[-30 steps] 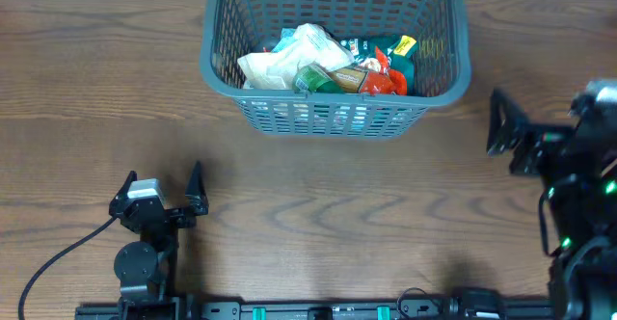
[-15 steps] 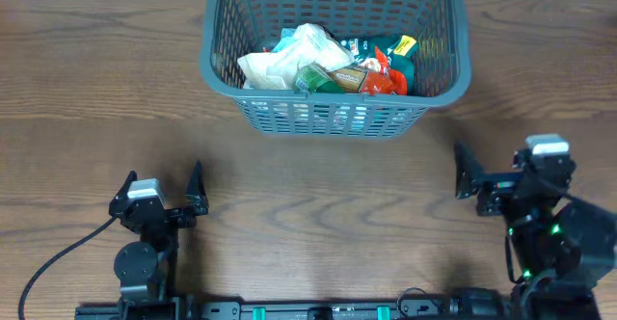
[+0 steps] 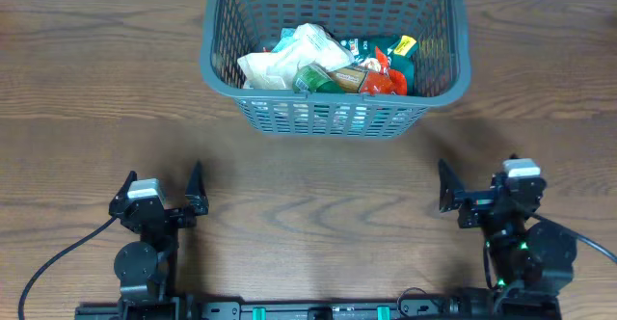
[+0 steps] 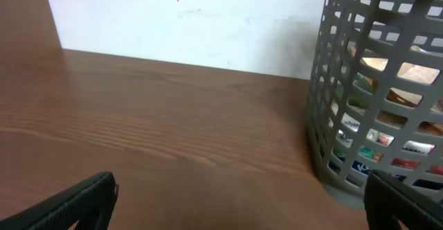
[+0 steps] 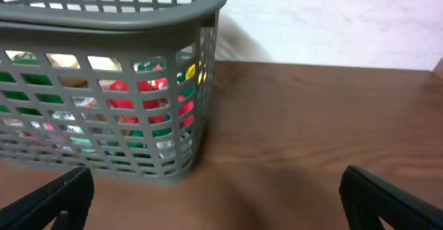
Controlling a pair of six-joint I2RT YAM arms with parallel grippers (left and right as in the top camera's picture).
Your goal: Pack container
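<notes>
A: Black fingers (image 3: 196, 179), spread wide and empty, on the left gripper (image 3: 164, 180) and right gripper (image 3: 479, 189) alike, both well above the near edge of the table (image 3: 308, 233).
B: The container (image 3: 328, 118)?
A: Far side, well apart from both, snack packets (image 3: 318, 60) heaped inside. Nothing loose shows outside it; packing looks done.

One table (image 3: 308, 195): dark brown wood-grain top, spanning the full width of the overhead view.

One container (image 3: 328, 116): dark grey slotted basket, standing upright on the table at its far edge, about midway across. It casts a soft shadow on the wood just beside it.

One black cable (image 3: 58, 257): runs in a curve through the air from the left gripper, well in front of the container and off to its left.
</notes>
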